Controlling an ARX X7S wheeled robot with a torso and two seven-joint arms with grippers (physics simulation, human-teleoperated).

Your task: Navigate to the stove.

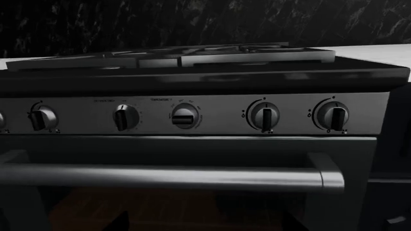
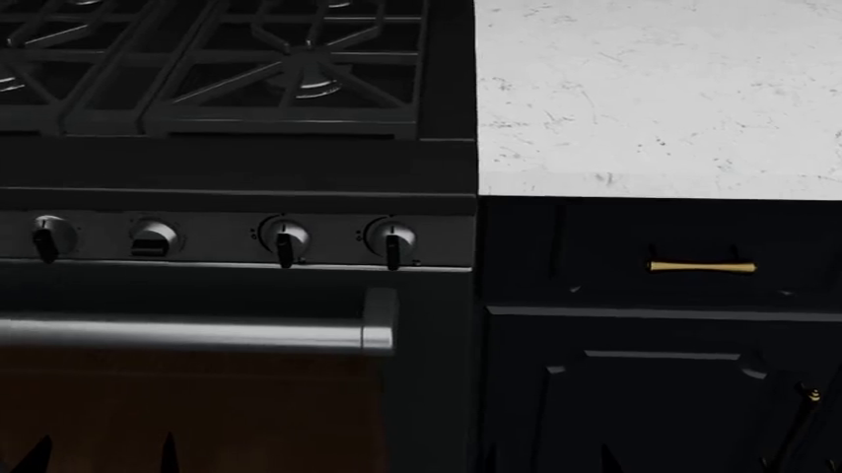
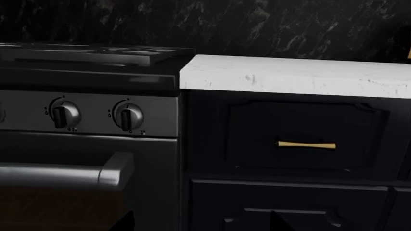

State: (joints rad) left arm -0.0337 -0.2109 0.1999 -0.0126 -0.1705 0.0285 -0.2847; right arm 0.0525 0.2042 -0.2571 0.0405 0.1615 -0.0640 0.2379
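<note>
The stove (image 2: 237,177) is a wide black gas range right in front of me. It fills the left half of the head view, with cast-iron grates (image 2: 263,69), silver knobs (image 2: 283,238) and a steel oven-door bar handle (image 2: 197,335). It fills the left wrist view (image 1: 192,62) and shows at one side of the right wrist view (image 3: 96,77). My left gripper (image 2: 102,461) is low in front of the oven door, open and empty. My right gripper (image 2: 549,463) is low in front of the cabinet beside the stove, open and empty. Only the fingertips show.
A white marble counter (image 2: 658,89) adjoins the stove on the right. Below it are dark cabinets with a gold drawer handle (image 2: 701,266). A black marble backsplash (image 3: 257,24) runs behind the stove and counter.
</note>
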